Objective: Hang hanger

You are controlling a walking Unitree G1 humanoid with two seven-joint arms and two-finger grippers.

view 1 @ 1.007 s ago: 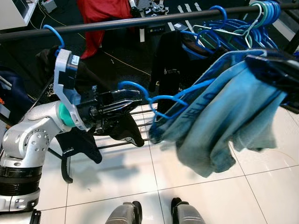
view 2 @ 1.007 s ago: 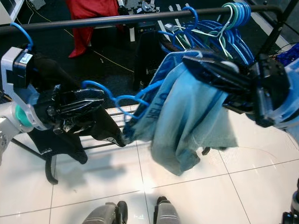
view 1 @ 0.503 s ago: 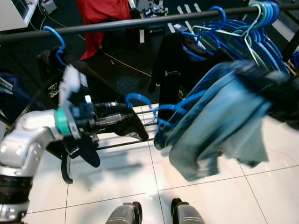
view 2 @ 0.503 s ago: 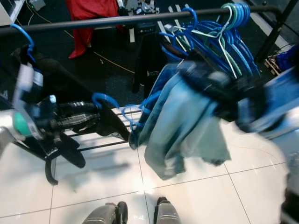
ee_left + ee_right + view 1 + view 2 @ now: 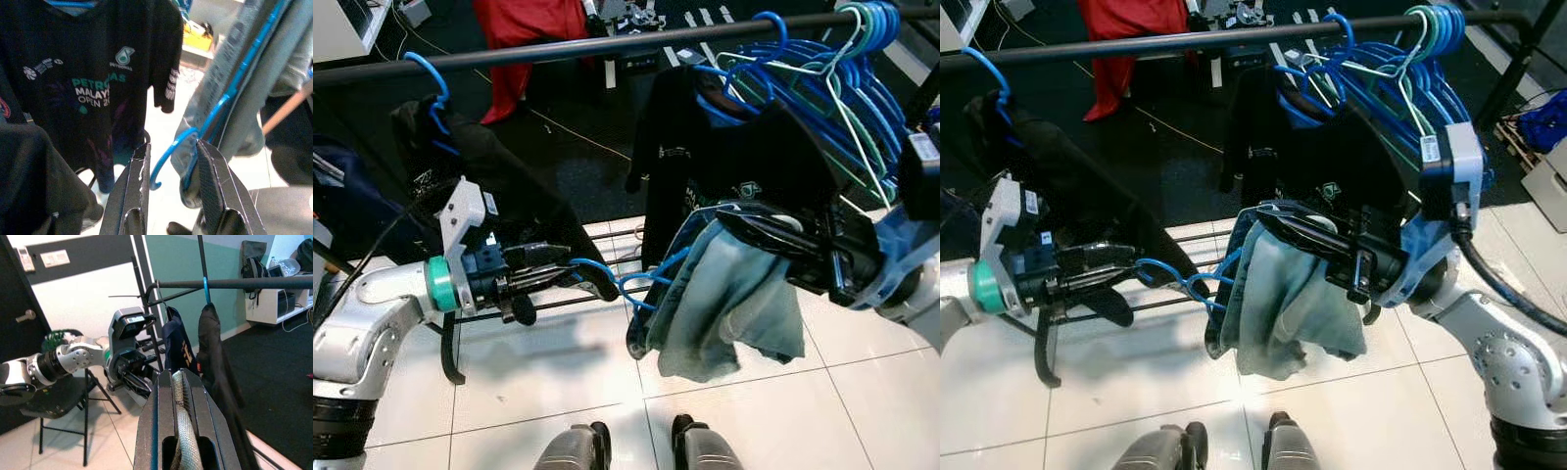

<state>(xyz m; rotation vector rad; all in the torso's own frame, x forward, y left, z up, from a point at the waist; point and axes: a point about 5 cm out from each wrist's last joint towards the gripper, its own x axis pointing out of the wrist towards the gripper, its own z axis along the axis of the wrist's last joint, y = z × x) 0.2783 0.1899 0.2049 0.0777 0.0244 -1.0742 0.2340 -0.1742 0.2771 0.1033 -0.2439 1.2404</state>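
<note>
1. The blue hanger (image 5: 636, 284) carries a pale blue garment (image 5: 729, 313) and is held between the two arms, low and on the near side of the black clothes rail (image 5: 607, 44). It is not yet on the rail.

2. The left gripper (image 5: 171, 161) has its two black fingers set narrowly on either side of the hanger's hook (image 5: 168, 156). The hook's curled end lies in the gap. I cannot tell whether the pads actually press on it or merely flank it. Holding there would let this arm steer the hook's open side toward the rail.

3. The right gripper (image 5: 1307, 235) is clamped on the garment's upper edge, where the cloth folds over the hanger's shoulder. In the right wrist view a strip of fabric (image 5: 182, 431) runs pinched between its fingers. This grip takes the garment's weight and stops the hanger from swinging.

4. The rail is crowded at its right end with a bunch of empty blue hangers (image 5: 822, 59). A black printed T-shirt (image 5: 93, 83) hangs near the middle. Another dark garment (image 5: 470, 157) hangs toward the left on its own blue hook.

5. The open stretch of rail between the two dark garments looks like the likeliest place to hang it. Both arms would have to lift together so the hook clears the rail.
</note>
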